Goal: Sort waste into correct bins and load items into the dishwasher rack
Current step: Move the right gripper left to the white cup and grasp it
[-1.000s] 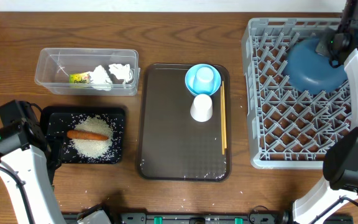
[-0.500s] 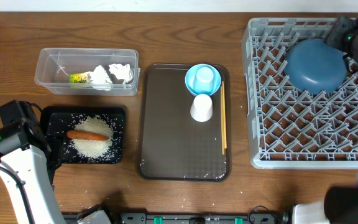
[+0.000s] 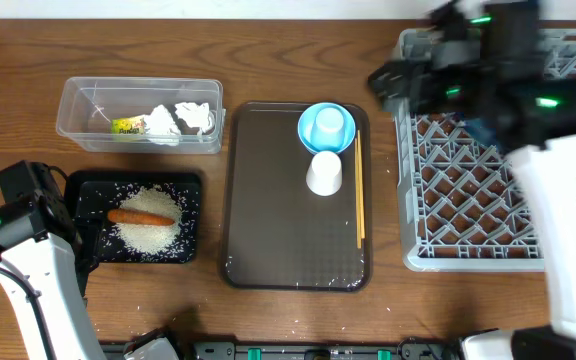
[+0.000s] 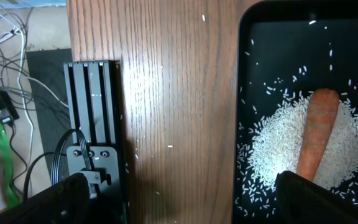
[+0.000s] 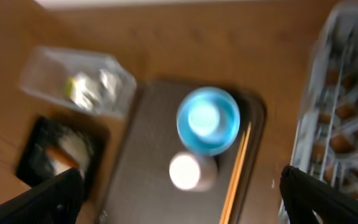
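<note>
The right gripper [image 5: 180, 198] is hanging above the rack's top-left corner, to the right of the brown serving tray [image 3: 293, 240]. Its fingers are spreading wide at the lower corners of the blurred wrist view and are gripping nothing. In the overhead view the right arm [image 3: 488, 70] is showing as a dark smear at the upper right, over the top-left part of the grey dishwasher rack [image 3: 468, 210].

The light-blue bowl [image 3: 326, 127] is sitting at the tray's upper right, with the white cup [image 3: 324, 173] just below it. The chopsticks [image 3: 358, 195] are lying along the tray's right edge.

At the upper left, the clear tub [image 3: 78, 125] is holding the crumpled tissues [image 3: 183, 118] and the yellow-green wrapper [image 3: 126, 126]. Below it, the carrot [image 3: 140, 216] is resting on the heap of rice [image 3: 148, 235] inside the black tray [image 3: 83, 190].

The left gripper [image 4: 182, 196] is hovering at the lower left with its fingers parted and empty. It is over the wooden table [image 4: 166, 93], just beside the black tray's edge.
</note>
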Controlling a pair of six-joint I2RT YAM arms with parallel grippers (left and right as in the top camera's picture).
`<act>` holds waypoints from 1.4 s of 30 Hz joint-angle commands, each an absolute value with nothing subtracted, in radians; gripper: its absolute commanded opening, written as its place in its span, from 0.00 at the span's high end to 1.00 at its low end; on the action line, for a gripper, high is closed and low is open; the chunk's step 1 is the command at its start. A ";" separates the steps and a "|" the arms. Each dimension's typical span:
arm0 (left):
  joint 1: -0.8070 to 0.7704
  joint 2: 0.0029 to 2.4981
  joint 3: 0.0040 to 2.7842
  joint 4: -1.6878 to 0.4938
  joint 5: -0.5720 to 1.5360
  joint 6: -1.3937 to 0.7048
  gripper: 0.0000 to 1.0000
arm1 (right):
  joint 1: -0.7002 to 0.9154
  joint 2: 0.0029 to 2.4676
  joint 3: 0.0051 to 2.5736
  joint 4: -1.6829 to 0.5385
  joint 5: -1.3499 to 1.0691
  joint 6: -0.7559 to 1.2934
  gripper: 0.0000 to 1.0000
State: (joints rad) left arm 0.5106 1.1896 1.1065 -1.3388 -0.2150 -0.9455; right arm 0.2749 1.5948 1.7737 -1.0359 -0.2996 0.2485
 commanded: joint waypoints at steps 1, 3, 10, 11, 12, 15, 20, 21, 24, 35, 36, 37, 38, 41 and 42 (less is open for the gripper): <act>0.517 1.195 1.107 -1.345 -0.221 -0.944 0.02 | 0.400 1.671 1.770 -1.060 -0.033 0.325 0.01; 0.517 1.195 1.107 -1.345 -0.221 -0.944 0.02 | 0.451 1.717 1.770 -1.059 -0.004 0.329 0.01; 0.517 1.195 1.107 -1.345 -0.221 -0.944 0.02 | 0.570 1.912 1.770 -1.052 0.071 0.460 0.01; 0.517 1.195 1.107 -1.345 -0.221 -0.944 0.02 | 0.577 1.937 1.770 -1.055 0.071 0.472 0.01; 0.517 1.194 1.107 -1.345 -0.221 -0.944 0.02 | 0.583 1.959 1.770 -1.061 0.071 0.487 0.01; 0.517 1.194 1.107 -1.345 -0.221 -0.944 0.02 | 0.591 2.017 1.770 -1.093 0.071 0.528 0.01; 0.517 1.195 1.107 -1.345 -0.221 -0.944 0.02 | 0.591 2.087 1.770 -1.116 0.064 0.535 0.01; 0.517 1.195 1.107 -1.345 -0.221 -0.944 0.02 | 0.591 2.100 1.770 -1.116 0.059 0.535 0.01; 0.517 1.195 1.107 -1.345 -0.221 -0.944 0.02 | 0.593 2.130 1.770 -1.115 0.044 0.535 0.01; 0.517 1.195 1.107 -1.345 -0.221 -0.944 0.02 | 0.622 2.161 1.770 -1.107 0.045 0.535 0.27; 0.517 1.195 1.107 -1.345 -0.221 -0.944 0.02 | 0.622 2.161 1.770 -1.104 0.045 0.535 0.28; 0.517 1.194 1.107 -1.345 -0.221 -0.944 0.02 | 0.622 2.161 1.770 -1.102 0.046 0.535 0.28; 0.517 1.195 1.107 -1.345 -0.221 -0.944 0.02 | 0.622 2.161 1.770 -1.099 0.045 0.535 0.29; 0.517 1.195 1.107 -1.345 -0.221 -0.944 0.02 | 0.622 2.160 1.770 -1.093 0.045 0.535 0.35; 0.517 1.195 1.107 -1.345 -0.221 -0.944 0.02 | 0.622 2.157 1.770 -1.093 0.045 0.535 0.40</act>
